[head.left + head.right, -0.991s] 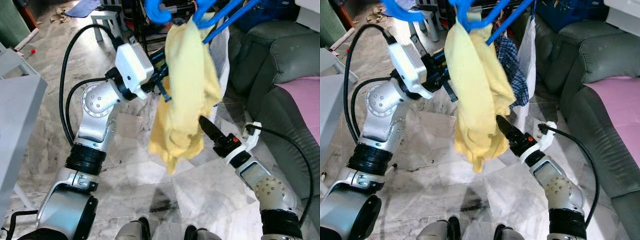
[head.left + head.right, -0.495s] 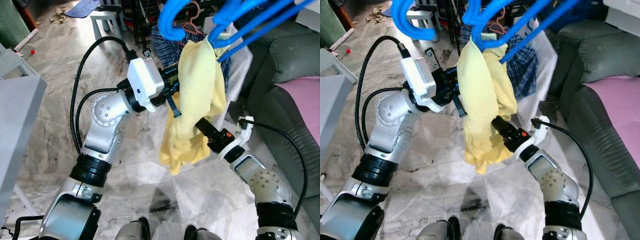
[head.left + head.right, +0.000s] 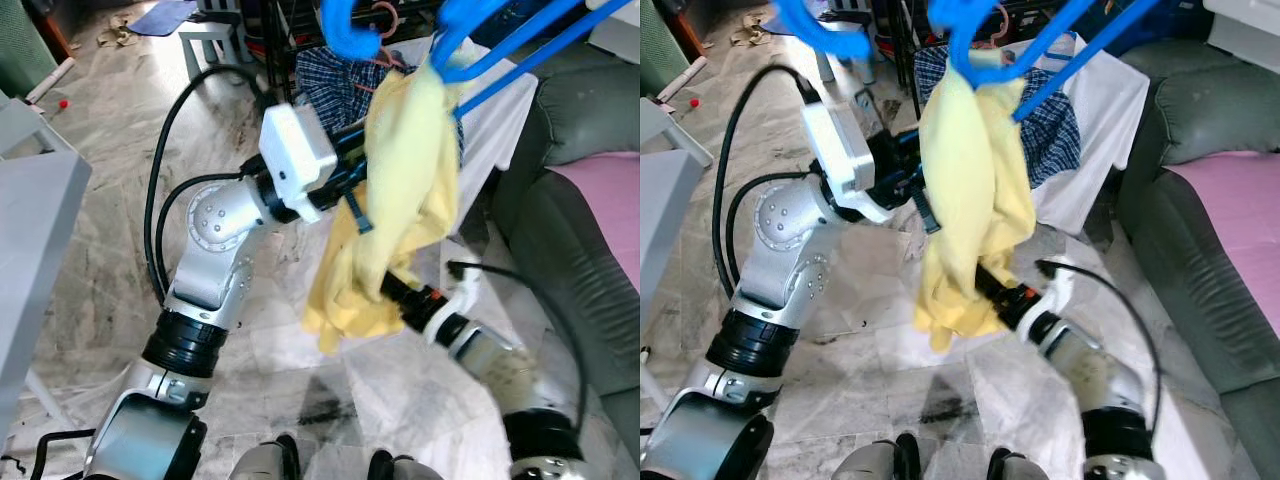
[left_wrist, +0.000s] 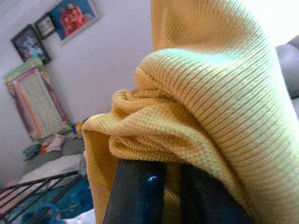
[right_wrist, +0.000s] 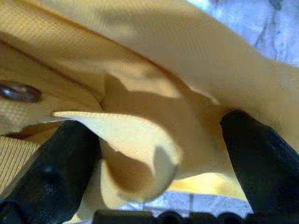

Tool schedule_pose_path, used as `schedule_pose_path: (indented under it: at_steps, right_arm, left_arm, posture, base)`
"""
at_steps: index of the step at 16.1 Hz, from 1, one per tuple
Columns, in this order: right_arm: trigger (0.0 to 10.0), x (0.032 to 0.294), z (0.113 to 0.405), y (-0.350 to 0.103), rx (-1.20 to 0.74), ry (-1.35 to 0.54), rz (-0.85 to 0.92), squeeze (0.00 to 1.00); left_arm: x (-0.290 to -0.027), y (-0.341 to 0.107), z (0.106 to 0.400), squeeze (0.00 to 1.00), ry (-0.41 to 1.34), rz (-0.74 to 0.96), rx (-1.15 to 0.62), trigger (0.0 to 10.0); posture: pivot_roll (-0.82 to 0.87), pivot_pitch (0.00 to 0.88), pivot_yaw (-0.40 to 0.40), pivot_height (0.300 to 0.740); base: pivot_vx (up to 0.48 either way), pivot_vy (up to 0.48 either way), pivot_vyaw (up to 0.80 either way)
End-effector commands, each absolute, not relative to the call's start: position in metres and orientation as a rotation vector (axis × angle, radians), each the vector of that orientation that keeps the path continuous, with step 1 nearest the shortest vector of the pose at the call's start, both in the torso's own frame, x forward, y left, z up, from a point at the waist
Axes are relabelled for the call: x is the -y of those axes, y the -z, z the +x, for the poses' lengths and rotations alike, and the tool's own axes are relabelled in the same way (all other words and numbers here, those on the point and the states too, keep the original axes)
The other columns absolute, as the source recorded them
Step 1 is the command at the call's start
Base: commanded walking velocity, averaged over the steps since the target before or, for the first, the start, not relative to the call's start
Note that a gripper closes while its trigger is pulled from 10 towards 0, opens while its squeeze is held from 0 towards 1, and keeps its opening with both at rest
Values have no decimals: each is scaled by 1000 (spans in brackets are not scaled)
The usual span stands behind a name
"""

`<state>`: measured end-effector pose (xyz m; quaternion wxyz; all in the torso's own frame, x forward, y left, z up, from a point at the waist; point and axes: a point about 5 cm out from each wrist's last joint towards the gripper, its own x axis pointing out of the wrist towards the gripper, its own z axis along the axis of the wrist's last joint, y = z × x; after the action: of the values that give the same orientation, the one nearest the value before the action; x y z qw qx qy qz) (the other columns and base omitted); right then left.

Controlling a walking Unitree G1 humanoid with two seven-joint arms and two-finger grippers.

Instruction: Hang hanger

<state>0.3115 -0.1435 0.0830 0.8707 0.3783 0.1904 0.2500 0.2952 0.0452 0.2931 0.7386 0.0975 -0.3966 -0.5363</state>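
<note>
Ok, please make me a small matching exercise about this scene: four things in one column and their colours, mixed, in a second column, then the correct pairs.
Things:
1. hanger
2. garment on the hanger
3. sofa cushion
4. cloth behind the checked shirt

Colours:
A. white
B. pink
C. blue
D. yellow

Pairs: 1-C, 2-D, 3-B, 4-A

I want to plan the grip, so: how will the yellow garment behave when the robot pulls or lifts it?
Probably floppy: the yellow garment hangs in loose folds from the blue hanger. Likely light, since it bunches around the right hand. Its ribbed knit may stretch rather than slide.
</note>
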Motion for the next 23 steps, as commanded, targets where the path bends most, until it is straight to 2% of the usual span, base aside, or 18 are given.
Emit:
schedule_pose_path:
  at_steps: [1,2,6,9,11,12,23]
  right_arm:
    - [10000,146,312,-75,-452,-466,762,0]
    - [0,153,314,-65,-502,-368,732,0]
    - [0,166,313,-59,-521,-307,717,0]
    - [0,195,303,-53,-537,-199,672,0]
    - [0,228,295,-61,-503,-109,621,0]
    - [0,232,295,-63,-495,-102,615,0]
    - [0,232,295,-63,-495,-102,615,0]
  left_arm:
    - [-45,-315,283,0,1183,197,990,0]
    - [-45,-319,281,0,1178,189,1002,0]
    - [-50,-324,285,0,1148,186,998,0]
    - [-67,-310,305,0,1064,247,927,0]
    - [-85,-283,324,0,975,310,825,0]
    - [-87,-280,326,0,961,292,810,0]
    - [-87,-280,326,0,961,292,810,0]
  posture:
    - [-4,169,35,740]
    - [0,166,30,740]
    - [-3,164,27,740]
    - [-19,163,28,740]
    - [-32,163,30,740]
    - [-32,163,30,740]
    - [-32,163,30,740]
  base:
    - [0,0,0]
    - [0,0,0]
    - [0,0,0]
    - [0,0,0]
    - [0,0,0]
    - [0,0,0]
    - [0,0,0]
